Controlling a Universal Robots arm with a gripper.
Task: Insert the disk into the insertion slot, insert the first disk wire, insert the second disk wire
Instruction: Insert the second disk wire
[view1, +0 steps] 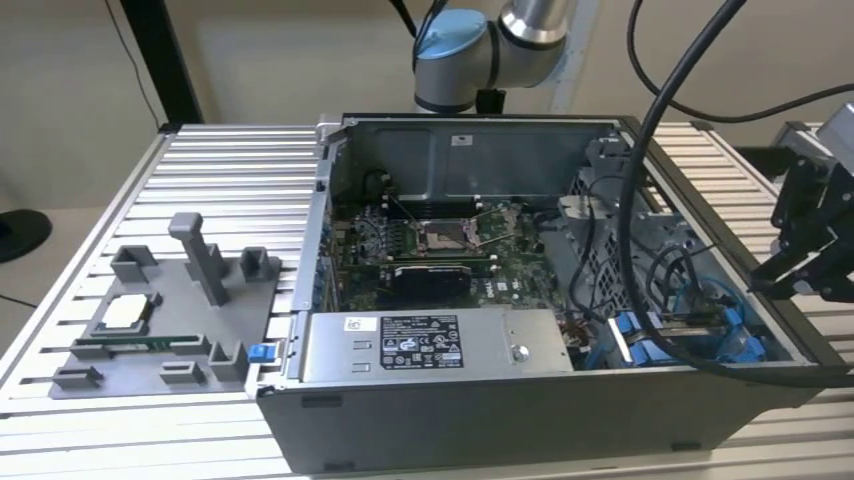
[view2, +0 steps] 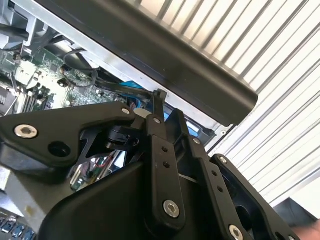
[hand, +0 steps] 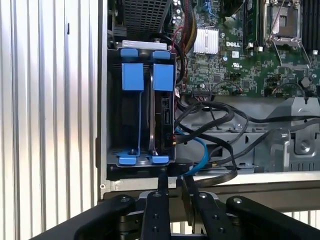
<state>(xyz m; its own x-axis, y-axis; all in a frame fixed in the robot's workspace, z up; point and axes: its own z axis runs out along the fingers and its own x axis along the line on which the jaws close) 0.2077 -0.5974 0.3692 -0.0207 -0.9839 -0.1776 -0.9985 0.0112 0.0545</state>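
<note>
From where I stand, the exterior view's left has a grey fixture block (view1: 200, 330) on the slatted table (view1: 227, 170), with a processor chip (view1: 123, 312) lying in it. Next comes the open computer case (view1: 534, 420). Its labelled power-supply box (view1: 427, 345) sits along the near edge and the motherboard (view1: 441, 240) lies behind it. Toward the exterior view's right, inside the case, is the insertion slot (hand: 142, 46), showing blue tabs in the first wrist view. The disk (hand: 165, 117) sits inside it in its blue carrier. A blue cable (hand: 200, 150) and several black cables (hand: 225, 117) run close to the disk's edge, though I cannot tell whether any is plugged in. Furthest right, the gripper (view1: 801, 280) hangs just outside the case wall, beside the slot. Its fingertips (hand: 162, 181) are slightly apart and hold nothing.
</note>
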